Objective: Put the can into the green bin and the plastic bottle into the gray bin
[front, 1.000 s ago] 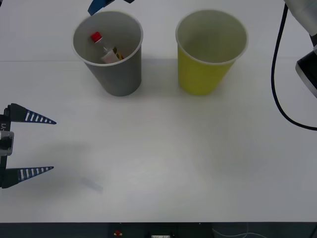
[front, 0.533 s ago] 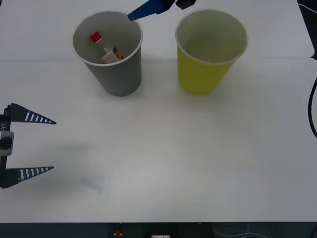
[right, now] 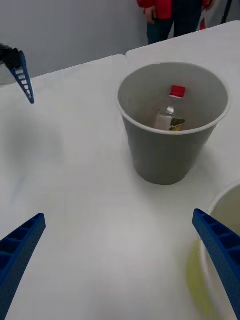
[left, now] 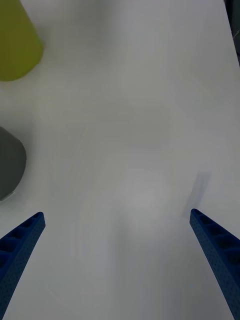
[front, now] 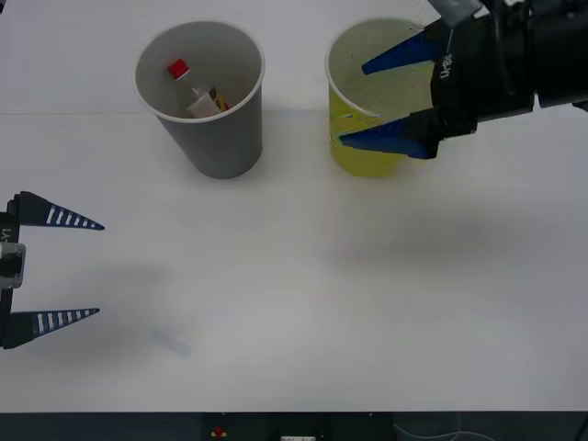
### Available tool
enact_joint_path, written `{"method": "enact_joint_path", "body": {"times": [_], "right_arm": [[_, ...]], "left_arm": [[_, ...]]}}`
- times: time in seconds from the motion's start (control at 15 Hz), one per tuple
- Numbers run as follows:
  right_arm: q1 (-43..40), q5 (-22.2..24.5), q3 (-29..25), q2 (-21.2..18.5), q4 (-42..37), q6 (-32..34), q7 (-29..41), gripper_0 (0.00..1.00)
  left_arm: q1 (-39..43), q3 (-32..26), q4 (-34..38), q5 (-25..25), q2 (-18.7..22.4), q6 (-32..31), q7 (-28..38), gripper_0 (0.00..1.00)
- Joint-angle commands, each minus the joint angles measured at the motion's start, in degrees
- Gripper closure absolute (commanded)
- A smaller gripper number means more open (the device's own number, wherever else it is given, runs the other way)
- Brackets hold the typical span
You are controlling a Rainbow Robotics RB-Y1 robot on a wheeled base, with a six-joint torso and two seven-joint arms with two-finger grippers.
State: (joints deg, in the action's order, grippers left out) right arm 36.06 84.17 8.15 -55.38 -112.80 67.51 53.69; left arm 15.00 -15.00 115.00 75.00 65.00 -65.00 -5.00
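White counter [front: 303, 294]. Gray bin [front: 216, 138] and green bin [front: 367, 147] upright side by side toward far edge. Right gripper [front: 381, 96] spread wide, empty, over green bin. Left gripper [front: 55, 268] wide, empty, at left edge. Bottle [front: 195, 92] inside gray bin, red cap up.

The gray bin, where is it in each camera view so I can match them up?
Front view: the gray bin stands upper left, with the plastic bottle inside it.
Right wrist view: the bin is upper right of centre, bottle inside.
Left wrist view: a sliver of its gray wall shows at the left edge.
Shared landmark: the green bin stands beside it.
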Motion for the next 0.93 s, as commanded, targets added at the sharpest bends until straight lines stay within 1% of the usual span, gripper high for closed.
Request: {"method": "enact_joint_path", "body": {"times": [0.07,0.2,0.33,0.4,0.6,0.73,0.93], "right_arm": [[-11.9,-3.1,-6.7,-2.3,-4.6,0.2,-8.3,0.00],[-20.2,-6.0,-11.2,-3.8,-6.9,0.3,-14.1,0.00],[-26.0,-6.9,-14.7,-4.8,-8.7,0.9,-18.3,0.00],[-29.7,-7.8,-17.0,-5.1,-9.4,1.7,-20.8,0.00],[-36.5,-10.2,-22.9,-5.1,-9.4,6.1,-26.7,0.00],[-39.8,-10.8,-25.3,-5.1,-9.2,7.9,-28.6,0.00],[-43.9,-11.7,-27.0,-5.0,-8.5,7.9,-30.3,0.00]], "left_arm": [[0.0,0.0,0.0,0.0,0.0,0.0,0.0,0.00],[0.0,0.0,0.0,0.0,0.0,0.0,0.0,0.00],[0.0,0.0,0.0,0.0,0.0,0.0,0.0,0.00],[0.0,0.0,0.0,0.0,0.0,0.0,0.0,0.00],[0.0,0.0,0.0,0.0,0.0,0.0,0.0,0.00],[0.0,0.0,0.0,0.0,0.0,0.0,0.0,0.00],[0.0,0.0,0.0,0.0,0.0,0.0,0.0,0.00]]}}
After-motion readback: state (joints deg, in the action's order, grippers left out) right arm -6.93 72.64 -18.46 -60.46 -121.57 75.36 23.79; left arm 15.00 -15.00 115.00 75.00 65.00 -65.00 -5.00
